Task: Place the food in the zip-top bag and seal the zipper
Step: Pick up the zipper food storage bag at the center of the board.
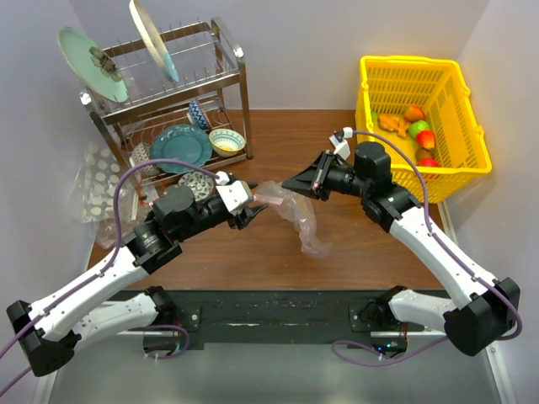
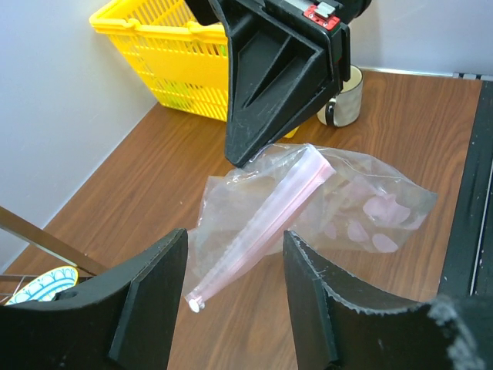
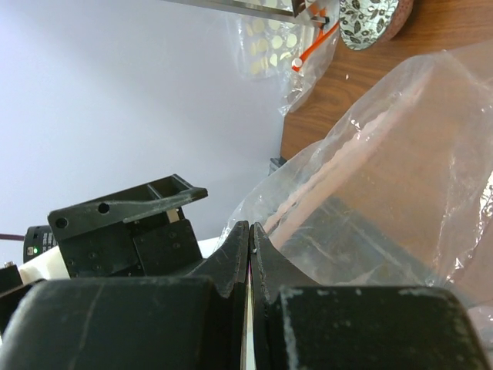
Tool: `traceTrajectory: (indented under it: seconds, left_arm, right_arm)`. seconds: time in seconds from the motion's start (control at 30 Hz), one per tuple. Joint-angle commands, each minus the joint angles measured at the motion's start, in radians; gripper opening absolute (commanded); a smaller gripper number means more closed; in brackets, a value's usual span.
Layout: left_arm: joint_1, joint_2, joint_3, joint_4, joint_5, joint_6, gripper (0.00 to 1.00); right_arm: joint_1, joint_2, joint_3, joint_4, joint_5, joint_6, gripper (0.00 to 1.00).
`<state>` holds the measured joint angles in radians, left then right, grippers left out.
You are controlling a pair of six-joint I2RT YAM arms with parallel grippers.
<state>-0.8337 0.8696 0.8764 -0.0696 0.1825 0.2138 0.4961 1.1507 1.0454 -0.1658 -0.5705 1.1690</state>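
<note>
Your right tool (image 1: 292, 183) has its fingers pressed flat together, pinching the thin plastic of the zip-top bag (image 1: 305, 225) close to its mouth. In the right wrist view the fingers (image 3: 231, 258) meet with no gap, and the clear film spreads away from their tips. That tool holds one end of the bag up off the table (image 1: 253, 252). The rest of the bag hangs crumpled in the air above the wood toward you, near the middle of the table between the two arms.

Your left tool (image 2: 233, 262) is spread. In its own view the two fingers stand well apart on either side of the zipper (image 2: 266, 227). The loose end of that pink strip hangs down in the gap between them, and I cannot tell whether either finger touches it. The strip slopes up from there toward the right tool's tip (image 2: 240, 154).

The bag looks flat, with only faint pink patches showing through the film. The food (image 1: 417, 126) lies in the yellow basket (image 1: 408, 61) at the far right corner of the table, well apart from the bag: red, green, orange and tan pieces heaped together. On the far left stands a dish rack (image 1: 240, 93) holding plates and bowls, with a clear spotted bag (image 1: 97, 181) beside it.
</note>
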Motion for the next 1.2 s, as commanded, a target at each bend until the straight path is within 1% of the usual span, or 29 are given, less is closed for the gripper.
traceTrajectory:
  seconds: [0.0, 0.17, 0.27, 0.53, 0.63, 0.67, 0.7, 0.77, 0.83, 0.9, 0.97, 1.03, 1.17]
  left_arm:
    - [-0.004, -0.006, -0.001, 0.053, 0.0, 0.033, 0.56]
    - [-0.004, 0.0, -0.007, 0.056, -0.002, 0.032, 0.55]
    - [-0.004, 0.012, -0.005, 0.056, 0.014, 0.036, 0.56]
    - [0.011, 0.04, 0.007, 0.069, -0.003, 0.024, 0.55]
    - [0.05, 0.048, 0.01, 0.105, 0.029, -0.002, 0.49]
    - [0.06, 0.045, 0.012, 0.109, 0.038, -0.01, 0.4]
    - [0.082, 0.042, 0.009, 0.114, 0.055, -0.02, 0.33]
    - [0.1, 0.032, 0.004, 0.131, 0.067, -0.03, 0.26]
    - [0.125, 0.029, -0.004, 0.152, 0.093, -0.048, 0.26]
    - [0.137, 0.034, -0.004, 0.156, 0.121, -0.056, 0.32]
    - [0.136, 0.042, -0.002, 0.149, 0.13, -0.053, 0.36]
    - [0.136, 0.042, -0.004, 0.143, 0.135, -0.05, 0.38]
    - [0.136, 0.035, -0.004, 0.142, 0.14, -0.047, 0.46]
  right_arm:
    - [-0.002, 0.009, 0.028, 0.045, -0.011, 0.023, 0.0]
    - [-0.002, 0.009, 0.028, 0.051, -0.011, 0.027, 0.0]
    - [-0.002, 0.015, 0.028, 0.054, -0.008, 0.031, 0.0]
    - [-0.002, 0.011, 0.013, 0.089, -0.014, 0.046, 0.0]
    - [-0.001, 0.014, 0.005, 0.097, -0.014, 0.05, 0.0]
    - [-0.001, 0.012, 0.005, 0.103, -0.015, 0.054, 0.0]
    - [-0.001, 0.014, 0.004, 0.106, -0.02, 0.055, 0.0]
    - [-0.001, 0.015, -0.002, 0.112, -0.022, 0.058, 0.0]
    - [-0.002, 0.015, -0.005, 0.117, -0.025, 0.063, 0.0]
    - [-0.001, 0.015, -0.007, 0.121, -0.026, 0.066, 0.0]
    - [-0.001, 0.018, -0.005, 0.121, -0.026, 0.067, 0.0]
    - [-0.001, 0.018, -0.004, 0.123, -0.026, 0.069, 0.0]
    - [0.001, 0.018, -0.002, 0.127, -0.032, 0.077, 0.0]
